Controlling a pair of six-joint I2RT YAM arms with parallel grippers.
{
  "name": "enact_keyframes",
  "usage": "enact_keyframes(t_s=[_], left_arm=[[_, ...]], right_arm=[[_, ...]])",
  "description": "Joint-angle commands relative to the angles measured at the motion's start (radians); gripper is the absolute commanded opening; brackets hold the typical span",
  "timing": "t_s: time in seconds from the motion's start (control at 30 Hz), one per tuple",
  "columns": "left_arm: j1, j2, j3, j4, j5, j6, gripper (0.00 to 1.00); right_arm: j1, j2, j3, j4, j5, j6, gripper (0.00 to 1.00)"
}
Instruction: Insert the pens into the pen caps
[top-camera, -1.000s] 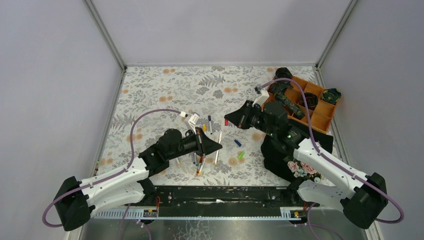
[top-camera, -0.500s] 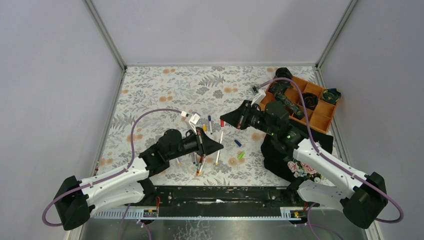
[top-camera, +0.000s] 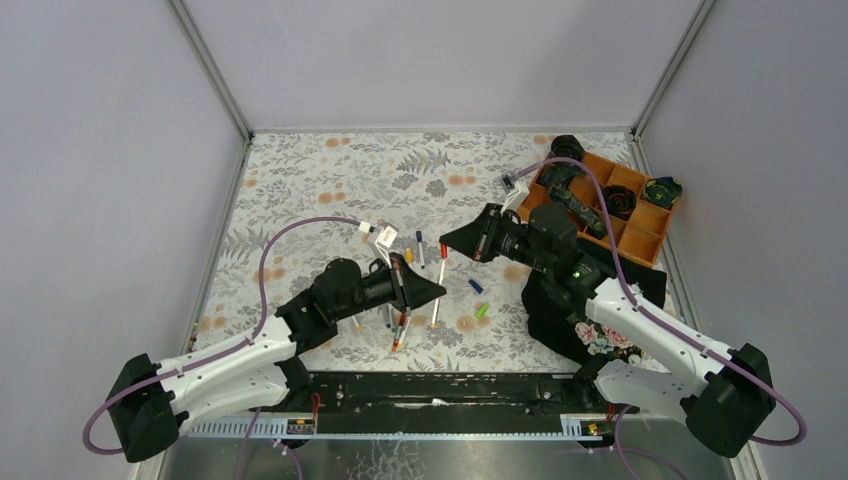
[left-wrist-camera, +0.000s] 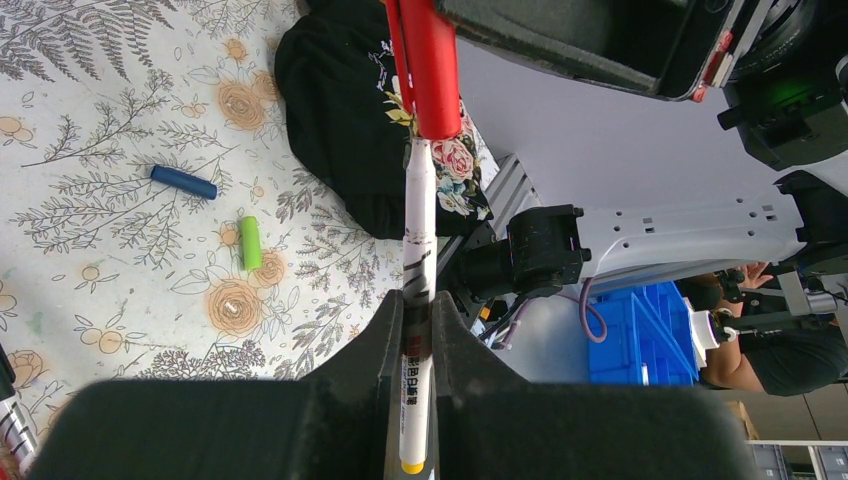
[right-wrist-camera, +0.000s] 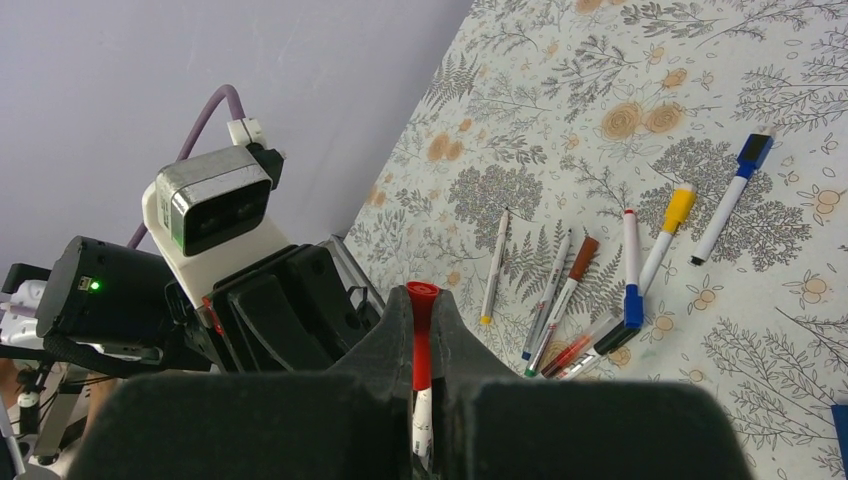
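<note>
My left gripper (top-camera: 440, 292) is shut on a white pen (top-camera: 438, 290) and holds it above the table. In the left wrist view the pen (left-wrist-camera: 417, 230) runs up from between my fingers (left-wrist-camera: 418, 310) to a red pen cap (left-wrist-camera: 432, 70). My right gripper (top-camera: 447, 240) is shut on that red cap (top-camera: 443, 247). In the right wrist view the cap (right-wrist-camera: 420, 340) sits between my fingers (right-wrist-camera: 422, 310), with the white barrel (right-wrist-camera: 422, 420) below it. Pen and cap are end to end but not yet in line or joined.
A loose blue cap (top-camera: 476, 286) and a green cap (top-camera: 482, 311) lie on the flowered table. Several pens (right-wrist-camera: 560, 300) lie together below my left gripper. A black flowered cloth (top-camera: 570, 320) lies at the right, an orange tray (top-camera: 640, 235) behind it.
My right gripper has moved a little left with the red cap, bringing it over the top end of the pen. My left gripper has hardly moved.
</note>
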Motion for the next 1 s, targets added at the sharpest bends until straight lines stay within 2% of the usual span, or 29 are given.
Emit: enact_keyframes(t_s=[0.0,0.97], left_arm=[[-0.008,-0.015,0.023,0.07,-0.015,0.007,0.0],[-0.01,-0.039,0.015,0.073,-0.005,-0.013,0.0]], right_arm=[[-0.002,-0.012,-0.006,0.044,-0.041,-0.011,0.0],[-0.001,-0.037,-0.049,0.047,-0.018,-0.015,0.0]])
